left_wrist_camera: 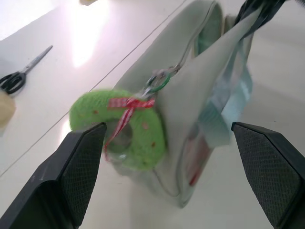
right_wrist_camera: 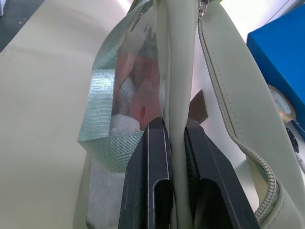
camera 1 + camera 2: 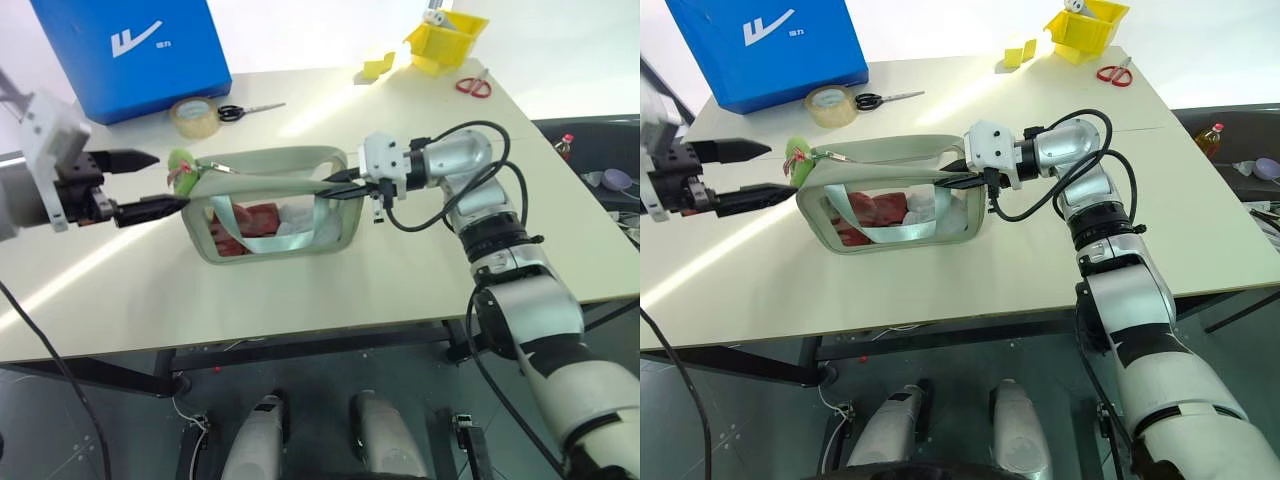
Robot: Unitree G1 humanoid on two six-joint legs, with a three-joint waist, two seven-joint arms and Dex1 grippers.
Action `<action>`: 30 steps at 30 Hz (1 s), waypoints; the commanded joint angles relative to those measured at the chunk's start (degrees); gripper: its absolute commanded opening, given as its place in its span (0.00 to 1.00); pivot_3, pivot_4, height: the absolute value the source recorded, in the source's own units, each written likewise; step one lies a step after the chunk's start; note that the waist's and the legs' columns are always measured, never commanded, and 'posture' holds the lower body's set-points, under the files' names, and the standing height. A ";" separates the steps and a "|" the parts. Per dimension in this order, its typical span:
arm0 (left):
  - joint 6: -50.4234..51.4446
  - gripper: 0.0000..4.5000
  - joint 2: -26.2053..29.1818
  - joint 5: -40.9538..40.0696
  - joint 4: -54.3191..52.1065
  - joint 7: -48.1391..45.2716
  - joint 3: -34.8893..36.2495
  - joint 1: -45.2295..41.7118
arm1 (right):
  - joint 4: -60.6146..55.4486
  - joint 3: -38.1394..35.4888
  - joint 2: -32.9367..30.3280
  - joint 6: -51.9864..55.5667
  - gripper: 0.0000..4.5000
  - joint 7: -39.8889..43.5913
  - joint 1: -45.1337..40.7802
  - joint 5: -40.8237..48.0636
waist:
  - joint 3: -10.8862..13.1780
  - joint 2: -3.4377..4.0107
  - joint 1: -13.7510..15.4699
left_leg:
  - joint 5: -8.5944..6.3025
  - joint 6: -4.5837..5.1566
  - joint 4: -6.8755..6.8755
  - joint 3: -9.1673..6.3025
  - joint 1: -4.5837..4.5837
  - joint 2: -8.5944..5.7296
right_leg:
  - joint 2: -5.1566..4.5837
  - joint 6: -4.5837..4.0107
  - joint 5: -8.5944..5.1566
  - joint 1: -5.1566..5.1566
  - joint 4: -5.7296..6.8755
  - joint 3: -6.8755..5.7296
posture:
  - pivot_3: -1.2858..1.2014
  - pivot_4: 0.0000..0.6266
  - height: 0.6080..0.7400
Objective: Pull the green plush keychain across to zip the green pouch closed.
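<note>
Left hand (image 3: 150, 183) spread wide, fingers either side of green plush keychain (image 3: 181, 163), not gripping. Right hand (image 3: 345, 186) pinched on green pouch (image 3: 270, 205) end flap. Pouch upright on tabletop (image 3: 400, 280), keychain at its left end.

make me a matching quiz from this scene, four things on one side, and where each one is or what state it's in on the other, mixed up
Column one:
1. left pincer
2. right pincer
3. green plush keychain
4. tape roll

Column two:
A. shut on the green pouch's top edge
B. on the table beside the black scissors
C. open, fingers either side of the keychain
D. hanging at the pouch's end

Pairs: 1-C, 2-A, 3-D, 4-B
</note>
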 commanded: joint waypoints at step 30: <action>-2.30 0.01 -6.62 3.41 8.04 -3.02 -4.80 -9.57 | -12.59 0.51 -2.52 9.18 0.00 -3.25 3.30 1.44 | -0.02 -0.03 -0.06 | 0.01 -0.01 0.06 -0.02 0.00 0.01 | 0.02 0.00 0.01 0.03 0.02 -0.01 | 0.52 0.24 1.00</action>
